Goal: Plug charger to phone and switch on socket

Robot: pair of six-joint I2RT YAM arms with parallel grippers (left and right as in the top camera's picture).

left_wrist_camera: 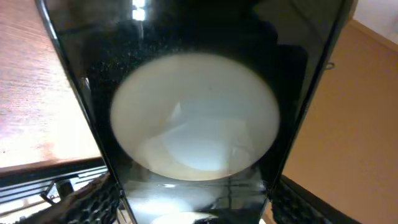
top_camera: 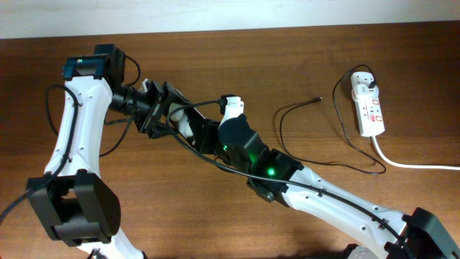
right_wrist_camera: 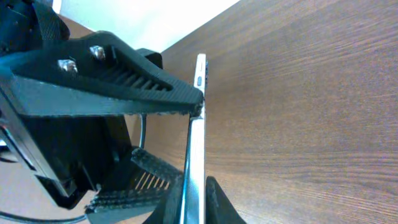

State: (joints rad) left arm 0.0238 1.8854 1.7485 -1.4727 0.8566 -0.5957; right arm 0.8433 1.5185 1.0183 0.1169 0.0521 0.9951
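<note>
The phone (left_wrist_camera: 193, 118) is a black glossy slab that fills the left wrist view, with a big round white reflection. In the right wrist view it shows edge-on (right_wrist_camera: 198, 124). My left gripper (top_camera: 164, 115) is opening around it, with fingers at both side edges (left_wrist_camera: 196, 205). My right gripper (top_camera: 192, 128) is shut on its thin edge (right_wrist_camera: 198, 199). The phone is held above the table at left centre. The charger (top_camera: 282, 122) lies loose on the table, its tip (top_camera: 319, 99) free and its plug in the socket (top_camera: 369, 108) at far right.
A thick white cord (top_camera: 417, 164) runs from the socket off the right edge. The charger's cable loops over the table between my right arm and the socket. Bare wooden table (top_camera: 215, 216) lies in front.
</note>
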